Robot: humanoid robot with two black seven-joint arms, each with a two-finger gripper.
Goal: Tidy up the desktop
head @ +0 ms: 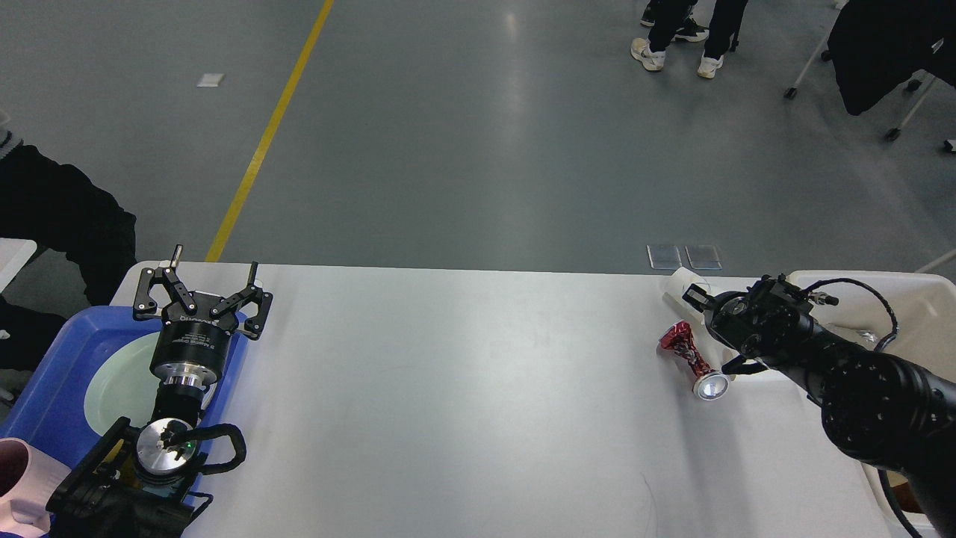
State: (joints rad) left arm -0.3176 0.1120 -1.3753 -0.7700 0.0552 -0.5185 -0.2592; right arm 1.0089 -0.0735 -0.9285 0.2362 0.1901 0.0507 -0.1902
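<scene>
The white desktop point(463, 403) fills the lower half of the head view. A crushed red can point(688, 351) lies on its side near the right end, silver end toward me. My right gripper point(715, 331) points left just to the right of the can. Its two fingers stand apart, one above the can and one by the silver end. A small white cup-like thing point(680, 286) sits at the upper fingertip; I cannot tell if it is held. My left gripper point(215, 263) is open and empty over the blue tray's right edge.
A blue tray point(45, 373) with a pale green plate point(112, 381) sits at the left end. A cream-white bin point(922, 299) stands at the right end. A pink cup point(19, 478) is at the bottom left. People's legs stand on the floor beyond.
</scene>
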